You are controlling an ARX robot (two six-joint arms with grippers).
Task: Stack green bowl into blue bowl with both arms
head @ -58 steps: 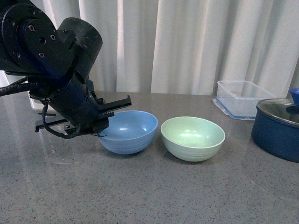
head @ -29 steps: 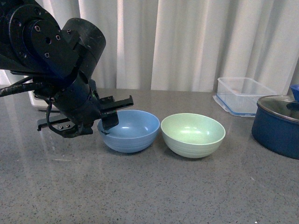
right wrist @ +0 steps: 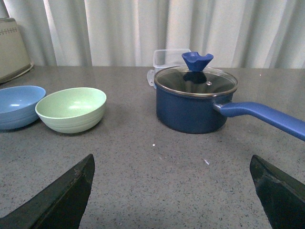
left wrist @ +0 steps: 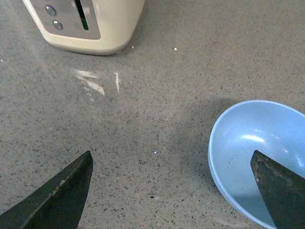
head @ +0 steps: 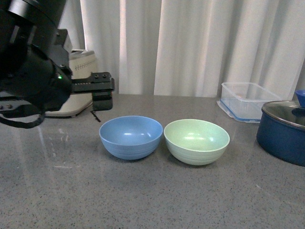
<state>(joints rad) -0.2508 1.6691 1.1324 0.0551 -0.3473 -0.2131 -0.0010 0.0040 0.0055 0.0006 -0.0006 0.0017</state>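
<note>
Green bowl: pale mint, upright and empty, on the grey speckled desk right of centre in the front view; not stacked; the blue bowl stands just beside it on its left, also upright and empty, rims very close, contact not determinable. Left arm: bulky black casing at the left edge, raised above the desk; one flat finger juts out level above and behind the blue bowl, clear of it. Cream appliance behind the arm; clear lidded container and navy pot with glass lid well to the right; white curtain at the back.

Left wrist view: left gripper spread wide, holding nothing; one fingertip over bare desk, the other showing in front of the blue bowl's hollow; cream appliance further off.

Right wrist view: right gripper likewise spread wide and empty, low over bare desk; green bowl well ahead with the blue bowl partly behind it; navy pot with blue knob and long blue handle nearer; the clear container behind the pot.
</note>
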